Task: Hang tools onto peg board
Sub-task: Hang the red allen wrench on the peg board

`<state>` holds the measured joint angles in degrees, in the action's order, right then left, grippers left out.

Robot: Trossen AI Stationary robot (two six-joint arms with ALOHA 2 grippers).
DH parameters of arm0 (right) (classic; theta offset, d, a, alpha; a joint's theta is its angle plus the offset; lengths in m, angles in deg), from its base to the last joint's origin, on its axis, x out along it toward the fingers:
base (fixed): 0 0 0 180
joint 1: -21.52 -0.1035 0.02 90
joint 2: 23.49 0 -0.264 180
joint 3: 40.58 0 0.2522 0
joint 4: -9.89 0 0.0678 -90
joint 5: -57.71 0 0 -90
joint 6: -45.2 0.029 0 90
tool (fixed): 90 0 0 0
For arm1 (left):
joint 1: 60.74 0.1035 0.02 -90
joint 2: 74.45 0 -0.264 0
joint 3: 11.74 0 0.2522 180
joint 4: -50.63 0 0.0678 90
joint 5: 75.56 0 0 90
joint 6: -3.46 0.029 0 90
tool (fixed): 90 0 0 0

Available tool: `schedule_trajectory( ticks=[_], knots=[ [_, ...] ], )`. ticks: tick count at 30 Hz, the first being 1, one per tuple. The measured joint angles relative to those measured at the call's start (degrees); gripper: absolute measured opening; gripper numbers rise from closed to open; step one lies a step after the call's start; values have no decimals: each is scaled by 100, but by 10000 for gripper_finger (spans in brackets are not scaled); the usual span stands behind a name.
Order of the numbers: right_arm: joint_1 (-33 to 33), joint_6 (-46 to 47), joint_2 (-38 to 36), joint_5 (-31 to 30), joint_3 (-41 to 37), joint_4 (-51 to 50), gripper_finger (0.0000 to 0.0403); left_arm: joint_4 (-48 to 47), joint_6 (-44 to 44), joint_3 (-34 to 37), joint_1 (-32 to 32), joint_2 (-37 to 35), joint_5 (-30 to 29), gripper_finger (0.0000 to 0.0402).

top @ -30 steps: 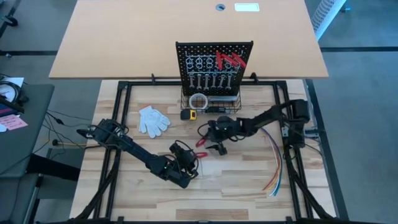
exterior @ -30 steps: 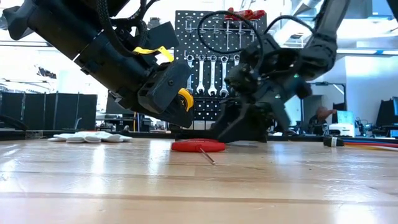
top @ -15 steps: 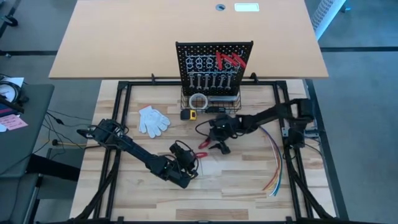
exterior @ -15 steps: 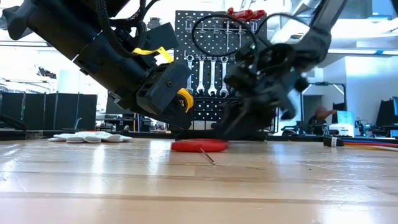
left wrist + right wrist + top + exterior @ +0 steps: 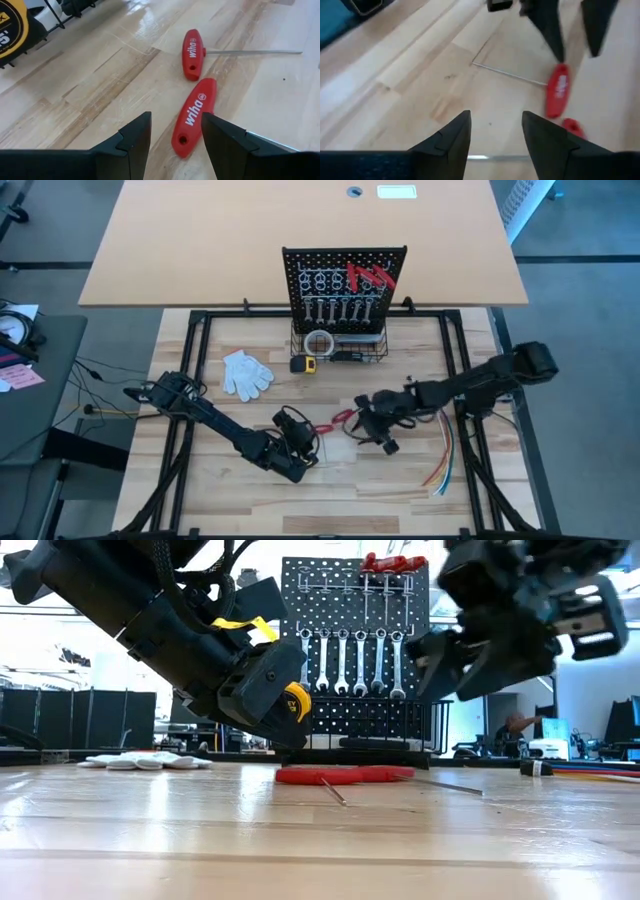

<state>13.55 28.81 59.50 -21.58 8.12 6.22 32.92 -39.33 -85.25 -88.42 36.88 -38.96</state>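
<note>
Two red T-handled tools [image 5: 194,114] [image 5: 193,47] lie flat on the wooden table, also seen in the high view [image 5: 343,418]. My left gripper [image 5: 175,135] hovers open just short of the nearer handle, touching nothing. My right gripper [image 5: 362,426] is open and empty, raised above the table to the right of the tools; its wrist view shows one red handle [image 5: 557,97] with its thin shaft. The peg board [image 5: 345,285] stands at the far side with silver wrenches [image 5: 350,660] and red tools [image 5: 392,562] hanging on it.
A black wire basket [image 5: 340,348] sits at the board's base with a tape roll [image 5: 320,340] in it. A yellow tape measure [image 5: 303,364] and a white glove [image 5: 245,373] lie far left. Coloured wires [image 5: 445,452] lie at the right.
My right gripper has drawn back from the red tools toward the table's right and near edges and has risen. In the low view it no longer hides the second red handle. My left gripper has kept still.
</note>
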Motion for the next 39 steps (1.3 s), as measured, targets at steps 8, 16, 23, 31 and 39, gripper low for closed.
schedule_trajectory(
  ticks=[8,16,23,31,39],
  knots=[
    [1069,470,112,-192,-1642,3223,154,26,4,0,-29,0,39,170],
    [1423,576,1655,698,-1244,4142,215,50,7,0,-22,2,29,170],
    [1535,376,2391,721,-753,3892,279,24,9,-2,-39,2,21,170],
    [1524,1,2489,788,-658,3229,246,0,9,-2,-42,2,26,170],
    [1509,-172,2483,819,-665,3084,122,-2,4,-2,-42,2,34,170]
  ],
)
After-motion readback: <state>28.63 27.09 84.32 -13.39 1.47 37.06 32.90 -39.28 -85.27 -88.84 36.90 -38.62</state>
